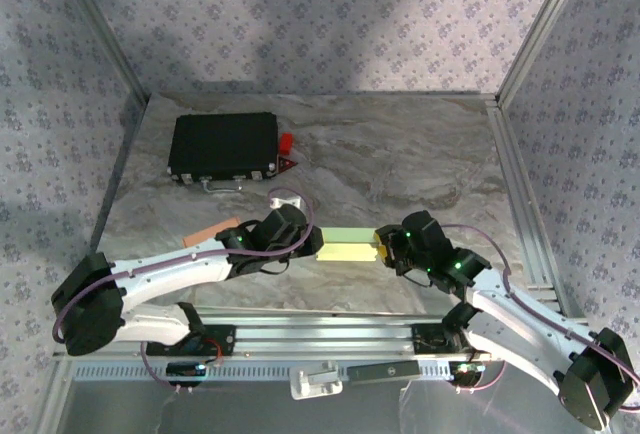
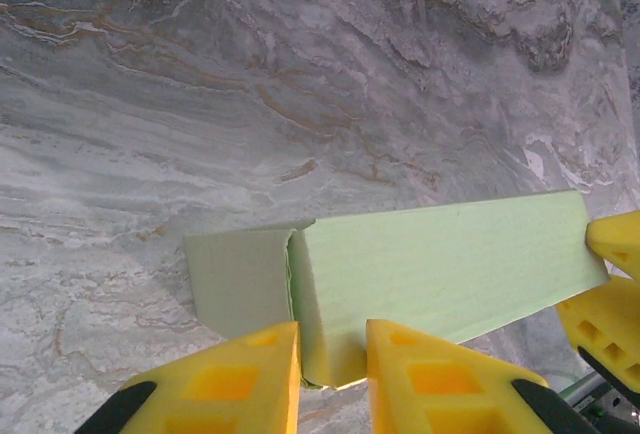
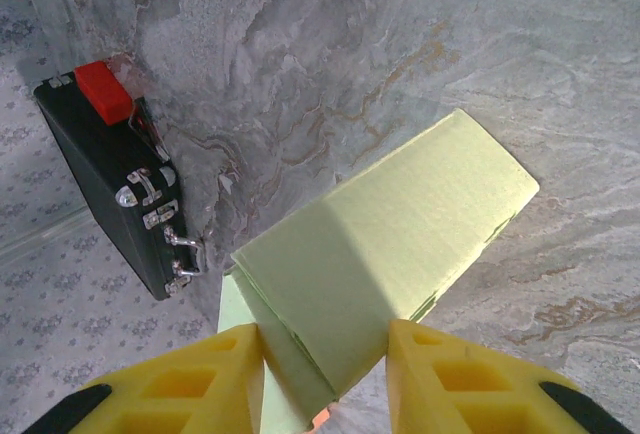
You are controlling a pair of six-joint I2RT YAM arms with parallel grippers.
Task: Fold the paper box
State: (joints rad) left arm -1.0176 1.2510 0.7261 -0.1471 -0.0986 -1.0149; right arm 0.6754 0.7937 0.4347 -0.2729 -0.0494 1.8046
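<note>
Shaping step judged in hand: paper box (image 1: 348,246), frame centre, clamped by right gripper. Left gripper jaws astride other end, opening. Next: firm right hold kept while flaps are tucked.

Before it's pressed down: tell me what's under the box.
Marbled table shows all around the box, and a flap juts from its end. The patch directly beneath the box is covered, so it cannot be seen.

Marbled tbl (image 1: 400,154) w/ black case (image 1: 222,146)
</note>
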